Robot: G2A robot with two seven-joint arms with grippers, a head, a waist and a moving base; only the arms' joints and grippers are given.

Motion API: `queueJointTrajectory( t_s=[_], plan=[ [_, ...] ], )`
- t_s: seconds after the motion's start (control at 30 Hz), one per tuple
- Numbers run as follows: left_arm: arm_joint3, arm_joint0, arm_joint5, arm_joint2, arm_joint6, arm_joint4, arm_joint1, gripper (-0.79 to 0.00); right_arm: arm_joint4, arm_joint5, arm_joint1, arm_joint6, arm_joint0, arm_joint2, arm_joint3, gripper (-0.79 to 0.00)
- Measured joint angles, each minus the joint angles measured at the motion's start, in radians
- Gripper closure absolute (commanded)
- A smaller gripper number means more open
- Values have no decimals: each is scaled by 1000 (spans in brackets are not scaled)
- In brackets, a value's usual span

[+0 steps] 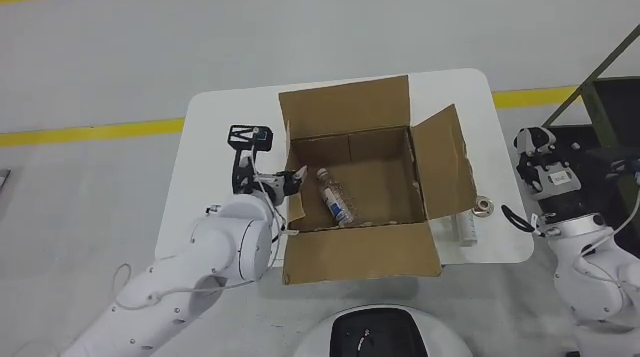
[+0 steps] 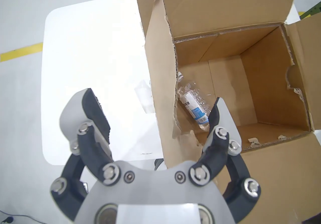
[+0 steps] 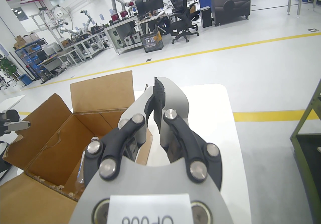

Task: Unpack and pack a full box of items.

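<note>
Nearest you, the left gripper [image 2: 153, 99] hangs released, jaws spread wide astride the torn left wall of the box [image 2: 263, 79], with one finger outside over the table [image 2: 75, 46] and the other inside. Your right gripper [image 3: 156, 95] is clenched on nothing, out by the table's right edge and well apart from the box.

Just past the inner finger, the bottle [image 2: 194, 107] lies on its side on the box floor. It sits close along the left wall with its cap toward the far flap.

It looks like thin clear plastic, creased and probably near empty. Expect it to be light, easy to crush, slick, and ready to roll. I would take it across the labelled middle, jaws square to its length, and squeeze gently. You need to clear that ragged wall first, or it will foul the outer finger.
</note>
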Motion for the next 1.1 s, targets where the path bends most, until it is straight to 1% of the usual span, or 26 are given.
queueJointTrajectory(
  t_s=[0.17, 0.27, 0.5, 0.77, 1.1],
  plan=[
    [40, -13, 32, 2, -37, 27, -22, -785, 0, 0, 0, 0, 0, 0, 0, 0],
    [65, -6, 31, -13, -43, 32, -27, -785, 0, 0, 0, 0, 0, 0, 0, 0],
    [119, 29, 20, -42, -52, 66, -28, -785, 0, 0, 0, 0, 0, 0, 0, 0],
    [139, 73, 16, -96, -56, 77, -26, -785, 0, 0, 0, 0, 0, 0, 0, 0],
    [169, 109, 2, -137, -71, 127, -32, -785, 0, 0, 0, 0, 0, 0, 0, 0]
  ],
)
